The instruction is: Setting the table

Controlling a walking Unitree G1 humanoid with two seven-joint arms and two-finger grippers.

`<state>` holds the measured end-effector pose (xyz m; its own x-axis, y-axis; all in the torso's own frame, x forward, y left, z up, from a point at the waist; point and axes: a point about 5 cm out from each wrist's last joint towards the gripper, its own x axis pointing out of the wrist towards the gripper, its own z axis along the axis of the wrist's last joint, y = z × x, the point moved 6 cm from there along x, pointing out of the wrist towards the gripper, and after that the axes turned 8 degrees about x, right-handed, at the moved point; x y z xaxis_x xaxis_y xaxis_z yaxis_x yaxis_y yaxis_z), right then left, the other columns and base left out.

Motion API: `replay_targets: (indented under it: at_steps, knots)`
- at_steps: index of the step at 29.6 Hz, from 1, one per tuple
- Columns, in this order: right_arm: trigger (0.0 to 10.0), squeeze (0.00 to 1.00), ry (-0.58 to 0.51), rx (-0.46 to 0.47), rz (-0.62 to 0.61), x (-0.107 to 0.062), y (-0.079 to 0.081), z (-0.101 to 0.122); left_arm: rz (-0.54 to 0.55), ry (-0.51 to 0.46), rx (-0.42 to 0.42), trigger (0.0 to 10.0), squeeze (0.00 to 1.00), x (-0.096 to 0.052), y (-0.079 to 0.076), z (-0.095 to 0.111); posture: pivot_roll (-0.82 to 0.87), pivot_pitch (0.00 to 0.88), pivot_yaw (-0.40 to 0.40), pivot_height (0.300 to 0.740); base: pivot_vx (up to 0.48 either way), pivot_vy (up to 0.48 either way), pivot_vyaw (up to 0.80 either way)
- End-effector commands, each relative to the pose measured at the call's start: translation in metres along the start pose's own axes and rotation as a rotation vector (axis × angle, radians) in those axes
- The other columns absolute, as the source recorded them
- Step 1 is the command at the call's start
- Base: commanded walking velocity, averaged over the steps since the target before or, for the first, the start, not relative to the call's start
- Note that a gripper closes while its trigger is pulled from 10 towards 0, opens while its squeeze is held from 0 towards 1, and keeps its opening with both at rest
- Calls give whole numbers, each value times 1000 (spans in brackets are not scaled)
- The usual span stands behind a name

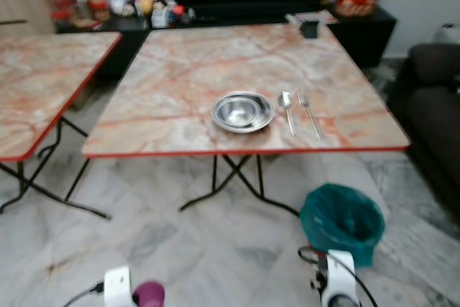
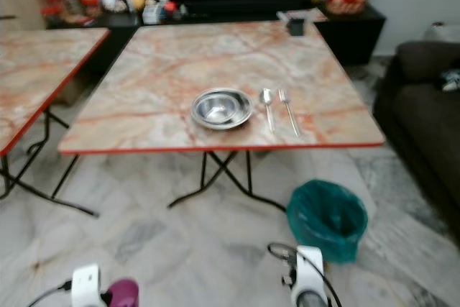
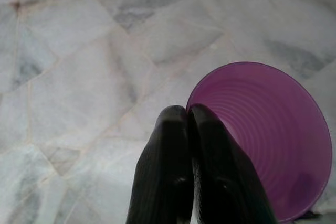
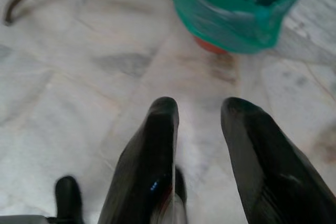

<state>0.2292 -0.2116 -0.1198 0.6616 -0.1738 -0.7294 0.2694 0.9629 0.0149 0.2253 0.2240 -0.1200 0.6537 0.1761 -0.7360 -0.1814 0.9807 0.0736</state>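
Note:
A steel bowl [image 1: 243, 111] sits on a plate near the front edge of the marble-patterned folding table [image 1: 187, 70]. Just right of it lie a spoon [image 1: 287, 109] and a fork [image 1: 309, 114], side by side. My left gripper [image 3: 188, 113] hangs low over the floor, shut on the rim of a purple plastic cup [image 3: 273, 135], which also peeks in at the bottom of the left eye view [image 1: 149, 294]. My right gripper [image 4: 198, 109] hangs open above the tiled floor with nothing between its fingers.
A green-lined waste bin [image 1: 341, 221] stands on the floor by the table's front right corner. A second folding table [image 1: 36, 84] is at the left, a dark sofa [image 1: 435, 113] at the right. A small dark holder [image 1: 310, 29] sits at the table's far edge.

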Motion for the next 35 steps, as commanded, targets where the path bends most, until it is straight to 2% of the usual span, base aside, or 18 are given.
replay_targets:
  at_steps: [1, 26, 35]
  knots:
    - [10000, 0, -4, -1, 3, 0, 3, 1, 10, 11, -3, 10000, 0, -2, 4, -7, -28, 10, 71, 740, 0, 0, 0]
    - [10000, 0, -7, 13, 7, 0, 6, 0, 7, -4, -13, 10000, 0, -2, 3, -4, -24, 6, 87, 740, 0, 0, 0]
    - [10000, 0, 5, 6, 15, -1, 10, -3, 6, -12, -8, 10000, 0, -1, 4, 0, 21, 0, 90, 740, 245, 0, 0]
